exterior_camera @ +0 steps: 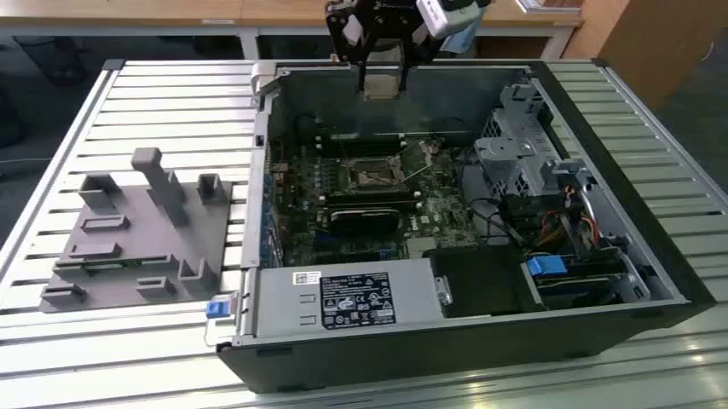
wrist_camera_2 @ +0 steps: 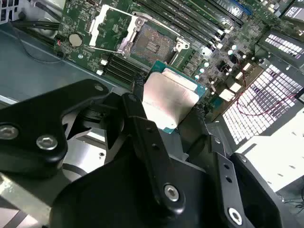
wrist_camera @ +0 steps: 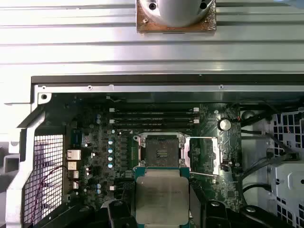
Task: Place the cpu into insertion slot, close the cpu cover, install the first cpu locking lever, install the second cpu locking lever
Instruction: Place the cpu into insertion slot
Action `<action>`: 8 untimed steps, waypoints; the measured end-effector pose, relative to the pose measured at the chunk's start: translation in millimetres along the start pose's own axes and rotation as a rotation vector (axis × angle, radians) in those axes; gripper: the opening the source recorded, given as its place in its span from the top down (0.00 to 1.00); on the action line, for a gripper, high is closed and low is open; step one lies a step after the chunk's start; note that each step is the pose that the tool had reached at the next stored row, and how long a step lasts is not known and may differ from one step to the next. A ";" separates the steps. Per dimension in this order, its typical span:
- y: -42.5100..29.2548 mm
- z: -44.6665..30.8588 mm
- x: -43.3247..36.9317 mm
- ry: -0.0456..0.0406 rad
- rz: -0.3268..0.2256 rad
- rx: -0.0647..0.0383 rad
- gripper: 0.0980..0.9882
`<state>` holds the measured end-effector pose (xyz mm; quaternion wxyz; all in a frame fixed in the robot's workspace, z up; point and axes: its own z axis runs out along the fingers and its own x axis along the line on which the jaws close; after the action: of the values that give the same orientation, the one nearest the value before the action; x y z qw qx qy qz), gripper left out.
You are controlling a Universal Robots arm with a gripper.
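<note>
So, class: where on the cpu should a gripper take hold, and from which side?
Its two opposite thin edges, from above the metal top: the cpu is a flat square plate with no handle. The gripper pinches it so here.

The cpu (wrist_camera: pixel 162 195), in the pincer (wrist_camera: pixel 164 210), hangs over the case (exterior_camera: pixel 478 345); inside, the cpu cover (wrist_camera: pixel 218 154) lies beside the insertion slot (wrist_camera: pixel 161 149).

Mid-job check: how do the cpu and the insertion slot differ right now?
The cpu has a plain silvery metal top; the insertion slot is a dark recessed square. The cpu is held in the gripper, clear of the green board; the insertion slot sits in that board, empty, its cpu cover standing open. Both are square, similar in footprint.
</note>
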<state>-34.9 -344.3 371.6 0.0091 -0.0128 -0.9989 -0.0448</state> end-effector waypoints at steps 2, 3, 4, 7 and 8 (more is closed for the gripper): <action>0.0 0.0 0.0 0.0000 0.000 0.000 0.50; 0.0 0.0 0.0 0.0000 0.000 0.000 0.50; 0.0 0.0 0.0 0.0000 0.000 0.000 0.50; 0.0 0.0 0.0 -0.0003 0.004 0.000 0.50; 0.0 0.0 0.0 -0.0005 0.005 0.000 0.50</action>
<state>-34.9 -344.2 371.5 0.0090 -0.0156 -0.9988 -0.0449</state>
